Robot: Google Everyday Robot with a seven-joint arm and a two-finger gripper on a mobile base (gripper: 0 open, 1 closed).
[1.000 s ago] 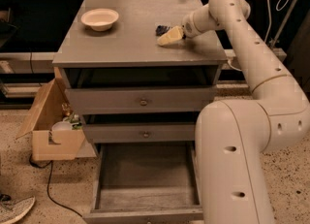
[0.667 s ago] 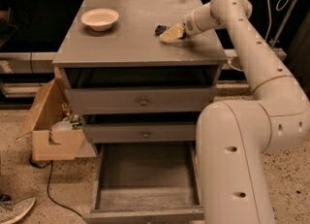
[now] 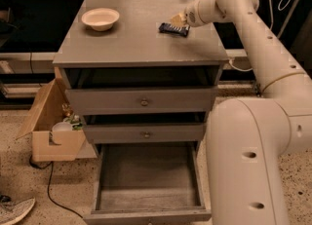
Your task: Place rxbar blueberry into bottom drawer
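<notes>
While the rxbar blueberry (image 3: 174, 28) lies flat on the cabinet top (image 3: 131, 44), well right of the bowl (image 3: 100, 18), the gripper (image 3: 179, 20) sits at the bar's far edge; whether it is open or closed on the bar cannot be told. The step in hand appears to be the grasp: a secure hold across the narrow width should precede any lift toward the pulled-out bottom drawer (image 3: 146, 215).
</notes>
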